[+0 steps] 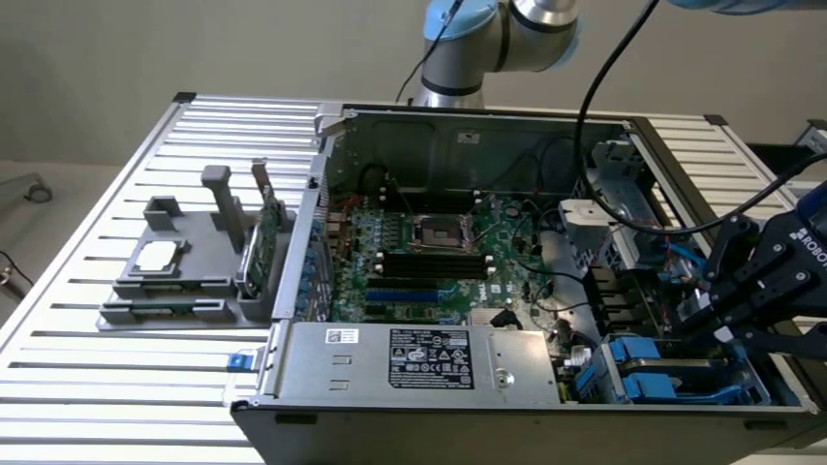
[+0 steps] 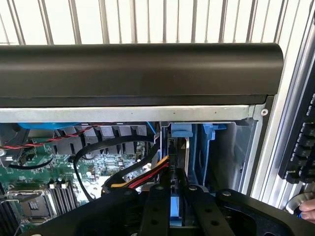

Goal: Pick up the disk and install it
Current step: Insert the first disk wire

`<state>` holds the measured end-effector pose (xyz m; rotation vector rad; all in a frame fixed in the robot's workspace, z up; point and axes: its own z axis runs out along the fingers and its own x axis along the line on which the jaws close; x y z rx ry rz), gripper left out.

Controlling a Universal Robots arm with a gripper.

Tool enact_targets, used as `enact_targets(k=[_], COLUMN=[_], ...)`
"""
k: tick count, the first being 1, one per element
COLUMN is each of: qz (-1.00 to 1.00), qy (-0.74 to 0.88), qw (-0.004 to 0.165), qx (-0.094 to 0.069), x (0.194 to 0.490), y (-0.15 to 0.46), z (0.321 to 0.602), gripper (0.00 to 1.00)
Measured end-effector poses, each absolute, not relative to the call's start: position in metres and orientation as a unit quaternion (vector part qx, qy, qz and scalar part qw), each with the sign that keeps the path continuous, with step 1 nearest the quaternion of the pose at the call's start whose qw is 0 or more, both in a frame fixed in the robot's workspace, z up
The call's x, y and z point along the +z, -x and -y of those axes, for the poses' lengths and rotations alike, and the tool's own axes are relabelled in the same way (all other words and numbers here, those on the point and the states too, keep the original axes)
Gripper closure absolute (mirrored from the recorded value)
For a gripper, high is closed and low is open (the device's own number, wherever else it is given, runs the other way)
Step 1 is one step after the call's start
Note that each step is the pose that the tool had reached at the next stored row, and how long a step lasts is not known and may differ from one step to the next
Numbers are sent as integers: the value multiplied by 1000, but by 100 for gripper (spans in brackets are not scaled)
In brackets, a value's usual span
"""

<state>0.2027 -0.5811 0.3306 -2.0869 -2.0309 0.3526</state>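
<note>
Probably a lab: slatted bench (image 1: 77, 378), opened computer (image 1: 427, 242).

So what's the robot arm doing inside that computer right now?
Gripper down in the case's drive corner, closed on the disk. Disk upright, blue carrier edge between the fingers, at the drive bay. Cables close beside the bay.
</note>
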Motion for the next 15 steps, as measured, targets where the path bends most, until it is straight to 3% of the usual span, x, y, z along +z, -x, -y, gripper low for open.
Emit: enact_targets(k=[15], qz=[684], qy=[712], qw=[105], qx=[119], x=[328], y=[-203], z=[581], gripper=[83])
